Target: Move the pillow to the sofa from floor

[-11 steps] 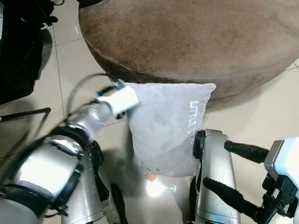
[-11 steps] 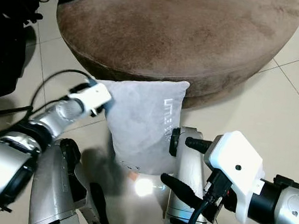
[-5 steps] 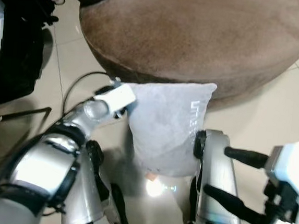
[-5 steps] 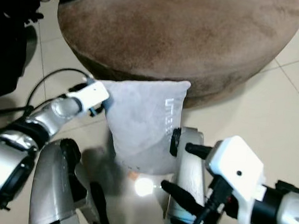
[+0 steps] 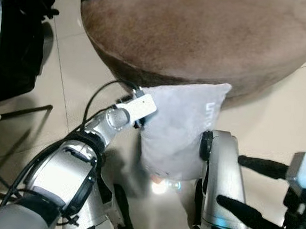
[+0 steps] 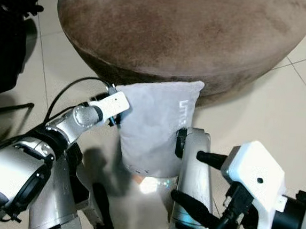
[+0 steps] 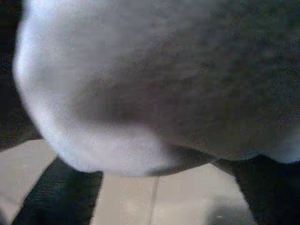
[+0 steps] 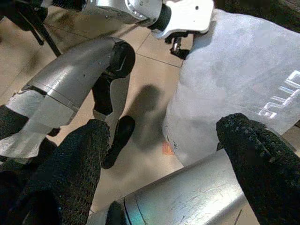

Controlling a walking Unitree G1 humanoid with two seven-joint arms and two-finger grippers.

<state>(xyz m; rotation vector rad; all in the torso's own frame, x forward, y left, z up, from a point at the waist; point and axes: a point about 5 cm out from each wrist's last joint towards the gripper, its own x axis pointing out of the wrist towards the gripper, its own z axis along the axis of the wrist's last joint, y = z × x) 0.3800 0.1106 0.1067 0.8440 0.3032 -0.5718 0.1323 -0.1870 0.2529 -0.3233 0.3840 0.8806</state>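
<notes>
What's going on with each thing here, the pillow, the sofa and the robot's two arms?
Pillow: grey, standing upright, its top against the sofa's edge, its bottom on the tiled floor.
Sofa: brown, round, nothing on the seat in view.
Left end effector: pressed into the pillow's side, fingers hidden.
Right end effector: open, holding nothing, beside the pillow.

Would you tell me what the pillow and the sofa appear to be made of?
The pillow looks like soft grey fabric with a matte, slightly fuzzy surface that sags. The sofa seems to be brown suede or microfibre, going by its mottled, brushed nap, though real suede cannot be confirmed.
</notes>
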